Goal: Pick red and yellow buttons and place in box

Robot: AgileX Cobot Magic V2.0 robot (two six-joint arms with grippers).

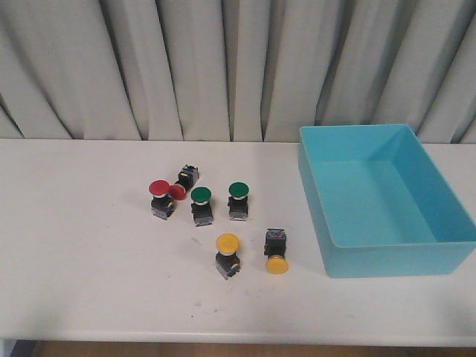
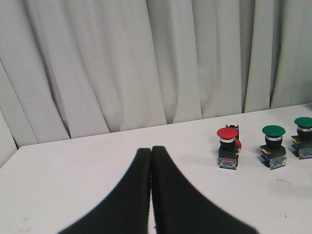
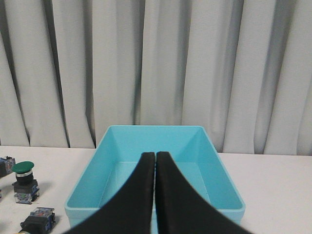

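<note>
Two red buttons sit left of centre: one upright [image 1: 159,188], one on its side [image 1: 178,191] just behind it. Nearer the front edge are two yellow buttons, one upright [image 1: 227,243] and one tipped over [image 1: 277,264]. The turquoise box [image 1: 394,259] stands at the right with nothing in it. Neither arm shows in the front view. My left gripper [image 2: 151,150] is shut on nothing, well above bare table, with the upright red button [image 2: 227,133] ahead and off to one side. My right gripper [image 3: 155,155] is shut and holds nothing, facing the box [image 3: 87,181].
Two green-capped switches [image 1: 201,195] [image 1: 238,190] stand between the red and yellow ones. They also show in the left wrist view [image 2: 273,130] [image 2: 303,122]. One green switch [image 3: 23,168] and a black switch body [image 3: 38,219] lie beside the box. A grey curtain [image 1: 186,67] hangs behind the table.
</note>
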